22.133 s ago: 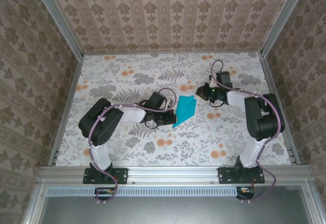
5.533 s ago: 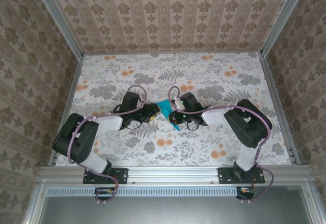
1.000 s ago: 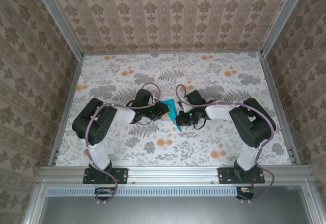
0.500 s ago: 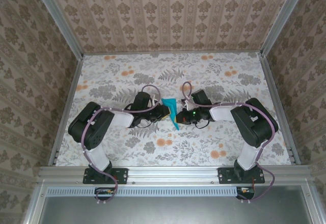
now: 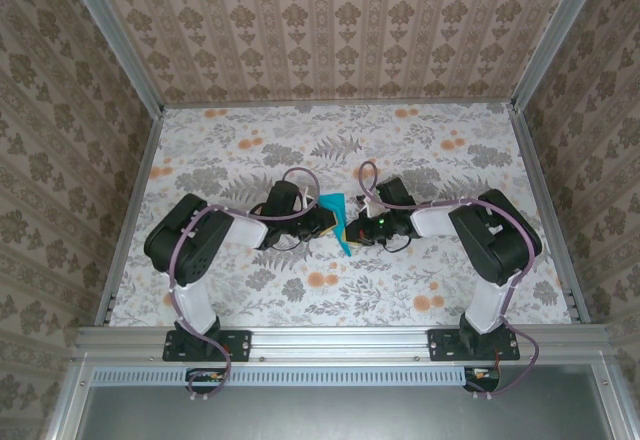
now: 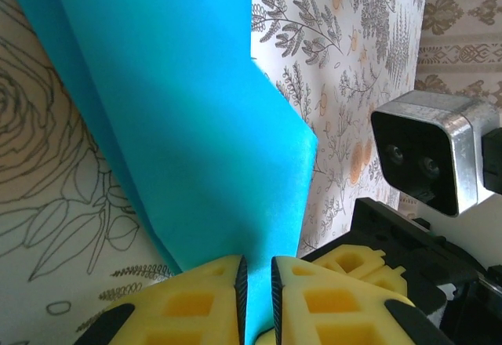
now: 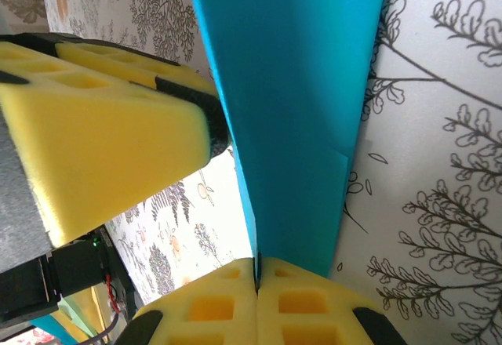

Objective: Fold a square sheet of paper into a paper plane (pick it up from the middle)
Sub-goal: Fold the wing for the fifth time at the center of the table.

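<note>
The teal-blue paper plane stands on edge above the floral table, held between my two grippers at the middle. My left gripper comes in from the left. Its yellow fingers stand close together with the plane running between them. My right gripper comes in from the right, its pads pressed tight on the folded edge of the plane. The left gripper's finger shows beside that fold. The right gripper's fingers sit just right of the left one's.
The flower-patterned tabletop stretches all round, with patterned walls at the back and sides. An aluminium rail runs along the near edge by the arm bases. The right wrist's camera housing is close to the left gripper.
The left gripper has drifted a little away from the near edge, and the right one has moved toward it. The left arm's elbow has swung slightly. The left gripper has opened a little; the right grip stays as it was.
</note>
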`<move>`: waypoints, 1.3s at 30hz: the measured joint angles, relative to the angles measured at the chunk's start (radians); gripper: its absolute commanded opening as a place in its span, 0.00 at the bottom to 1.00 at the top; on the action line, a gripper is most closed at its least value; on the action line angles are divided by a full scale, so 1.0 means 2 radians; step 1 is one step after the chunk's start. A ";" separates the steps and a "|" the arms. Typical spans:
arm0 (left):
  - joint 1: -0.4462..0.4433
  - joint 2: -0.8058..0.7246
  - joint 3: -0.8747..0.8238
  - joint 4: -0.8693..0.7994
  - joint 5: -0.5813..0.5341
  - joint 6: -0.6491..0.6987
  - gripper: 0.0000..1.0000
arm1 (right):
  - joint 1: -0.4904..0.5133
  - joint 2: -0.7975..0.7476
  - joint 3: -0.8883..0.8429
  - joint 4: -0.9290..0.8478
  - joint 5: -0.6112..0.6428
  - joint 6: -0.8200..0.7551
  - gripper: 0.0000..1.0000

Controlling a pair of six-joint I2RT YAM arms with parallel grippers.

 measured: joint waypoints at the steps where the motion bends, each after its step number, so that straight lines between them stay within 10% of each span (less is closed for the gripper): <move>1: 0.000 0.003 0.002 0.000 0.000 0.000 0.18 | 0.000 0.000 0.000 0.000 0.000 0.000 0.04; 16: 0.000 0.021 0.011 -0.007 0.003 0.000 0.15 | -0.001 0.009 0.003 -0.022 0.000 -0.010 0.17; 39: -0.001 0.024 0.024 -0.028 0.005 0.000 0.15 | 0.001 0.007 0.019 -0.101 0.001 -0.044 0.12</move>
